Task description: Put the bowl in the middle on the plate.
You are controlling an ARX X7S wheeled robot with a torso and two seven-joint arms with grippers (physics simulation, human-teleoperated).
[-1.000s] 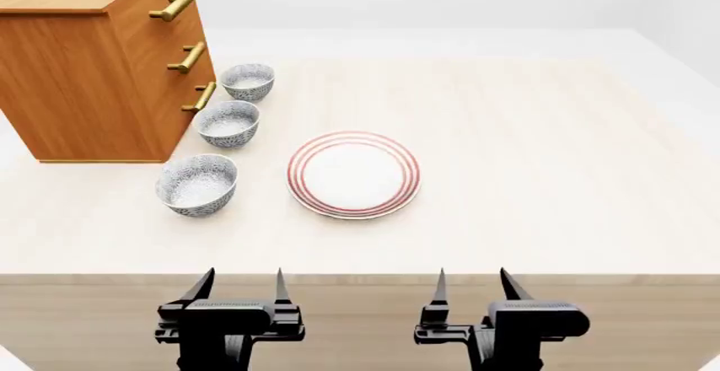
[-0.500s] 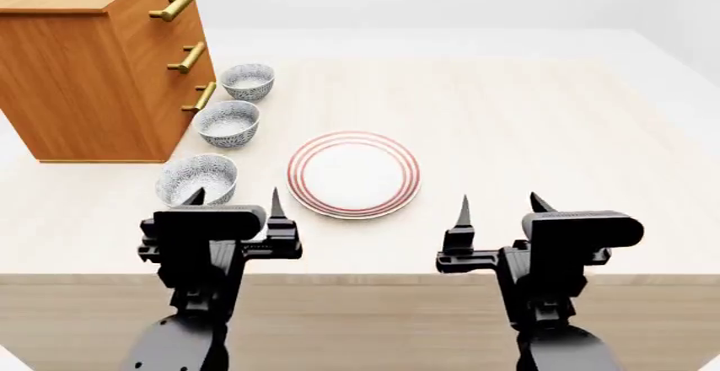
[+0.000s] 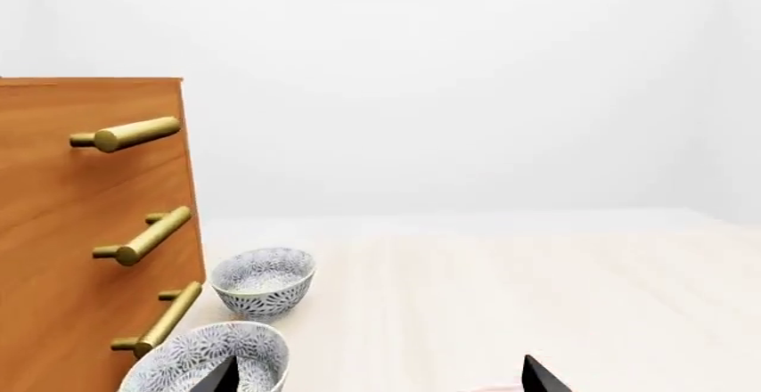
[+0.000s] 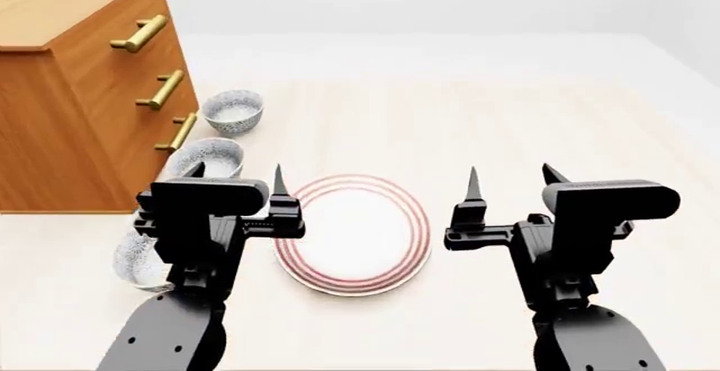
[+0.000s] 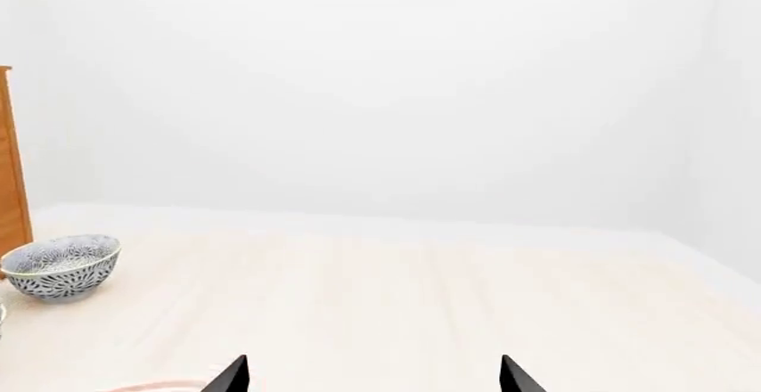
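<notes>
Three patterned bowls stood in a row on the tabletop, running near to far along the right side of the wooden drawer cabinet. The middle bowl sat upright just beside the cabinet's lowest brass handle, with the far bowl beyond it and the near bowl partly hidden behind the left arm. The plate lay flat to the right of the row, apart from the middle bowl. Left gripper hovered between near bowl and plate, fingers spread, holding nothing. Right gripper hovered right of the plate, fingers likewise spread and empty.
</notes>
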